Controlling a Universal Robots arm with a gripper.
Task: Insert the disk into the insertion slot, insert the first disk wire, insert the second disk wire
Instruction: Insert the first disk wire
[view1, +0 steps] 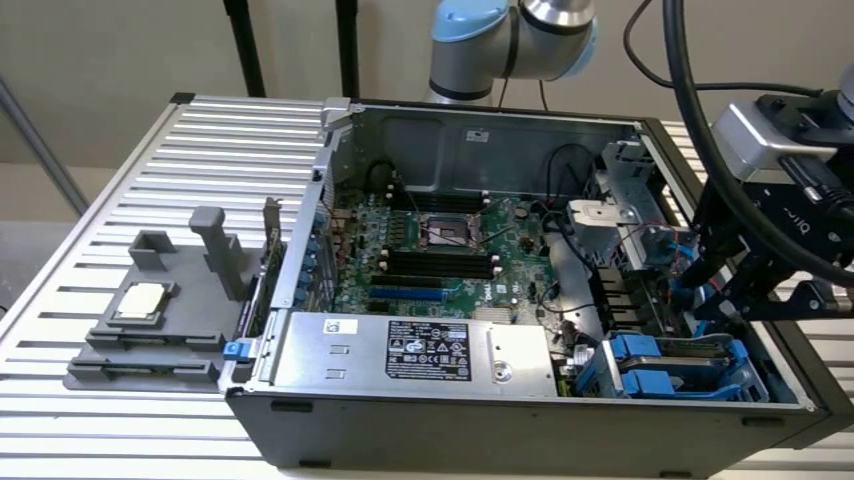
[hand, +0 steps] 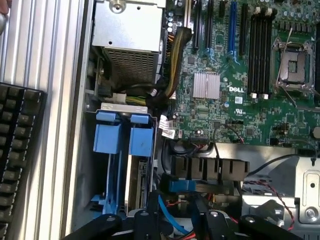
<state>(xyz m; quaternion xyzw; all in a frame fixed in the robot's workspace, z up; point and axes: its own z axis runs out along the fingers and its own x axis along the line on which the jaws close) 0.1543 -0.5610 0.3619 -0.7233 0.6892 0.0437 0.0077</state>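
In the open computer case's (view1: 534, 425) corner at the exterior view's right, the disk (hand: 134, 187) is seen seated in its slot (hand: 120, 137), long axis pointed at the jaws, which are parted just beyond its end, a blue wire (hand: 165, 210) between them.

Pale letters ending "IQ" on the black body of the pincer (view1: 747, 300). White "DELL" on the green motherboard (hand: 239, 89), ahead of the pincer. Power supply box (view1: 414, 350) label, farther off: print too small to read.
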